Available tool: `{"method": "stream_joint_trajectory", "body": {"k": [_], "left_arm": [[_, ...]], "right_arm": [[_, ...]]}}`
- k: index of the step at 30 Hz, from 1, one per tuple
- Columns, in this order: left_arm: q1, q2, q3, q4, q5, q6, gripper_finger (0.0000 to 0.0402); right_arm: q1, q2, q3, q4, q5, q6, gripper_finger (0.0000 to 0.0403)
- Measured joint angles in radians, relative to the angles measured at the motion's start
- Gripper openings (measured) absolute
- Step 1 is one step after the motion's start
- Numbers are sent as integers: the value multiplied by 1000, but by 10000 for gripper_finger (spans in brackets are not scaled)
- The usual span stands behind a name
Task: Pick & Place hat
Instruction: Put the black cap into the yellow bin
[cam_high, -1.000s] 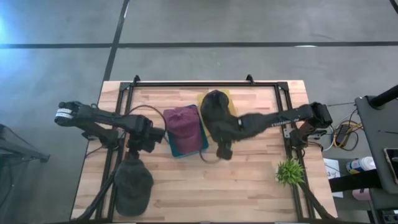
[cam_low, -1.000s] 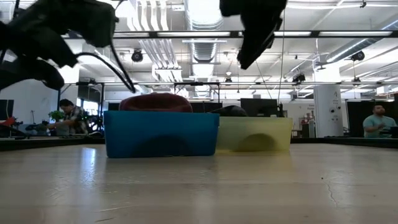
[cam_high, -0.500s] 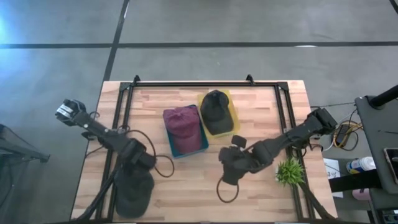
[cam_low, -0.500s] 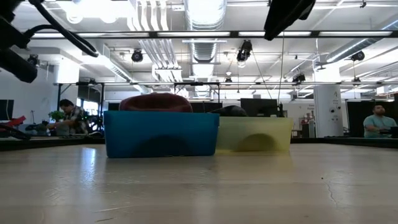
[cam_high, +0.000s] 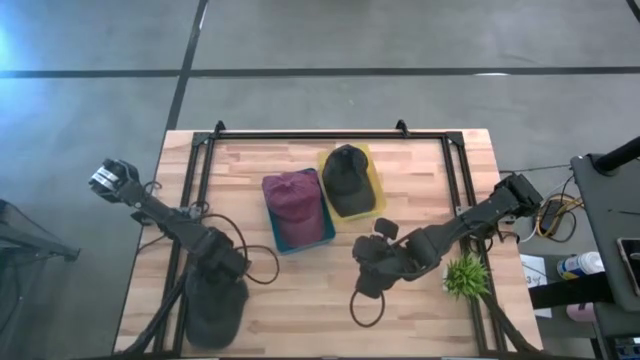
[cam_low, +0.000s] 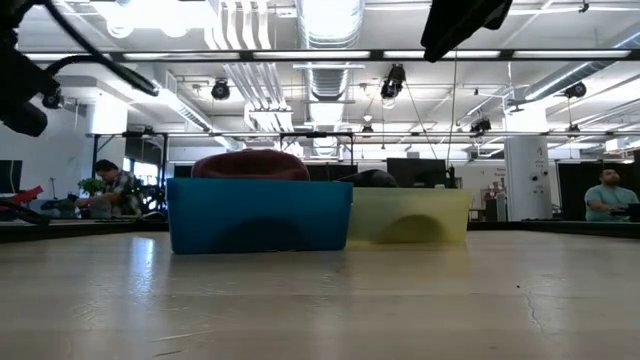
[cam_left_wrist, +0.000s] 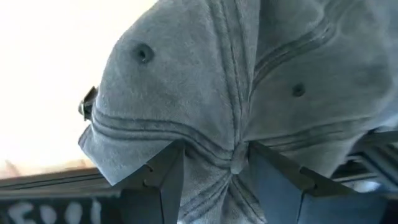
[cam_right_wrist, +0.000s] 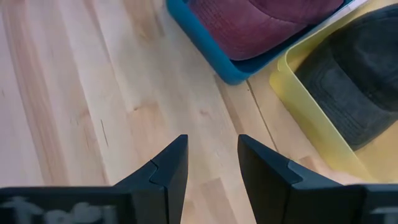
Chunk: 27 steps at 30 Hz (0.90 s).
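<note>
On the table: three hats (cam_high: 215, 305), two bins (cam_high: 276, 236).

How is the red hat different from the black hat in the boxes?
The red hat is maroon and sits in the blue bin; the black hat is dark and sits in the yellow bin. In the low view the red hat rises higher over its bin than the black hat does. Both are caps, each in its own bin, side by side.

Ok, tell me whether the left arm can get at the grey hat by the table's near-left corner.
Probably yes: the left gripper is right at the grey hat, fingers open around a fold of its crown, with nothing between them.
</note>
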Motion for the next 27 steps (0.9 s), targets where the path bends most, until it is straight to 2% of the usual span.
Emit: {"method": "stream_joint_trajectory", "body": {"k": [3, 6, 9, 12, 13, 18, 23, 27], "left_arm": [[-8, 0, -24, 5, -18, 0, 166], [-8, 0, -39, 16, -3, 5, 144], [-8, 0, -42, 33, 0, 20, 96], [-7, 0, -34, 91, 29, 15, 29], [-7, 0, -27, 116, 35, 8, 20], [1, 0, 35, 204, 133, -21, 18], [24, 0, 172, 205, 207, -27, 18], [68, 0, 293, 211, 204, -1, 18]], "right_arm": [[0, 0, 0, 3, 0, 16, 136], [2, 0, 0, 7, 0, 18, 137], [5, 0, 0, 7, 0, 15, 134], [6, 0, 0, 8, 0, -8, 129], [6, 0, 0, 9, 1, -16, 127], [6, 0, 0, 9, 24, -46, 120], [4, 0, 0, 9, -6, -70, 110], [8, 0, 0, 9, -55, -59, 101]]}}
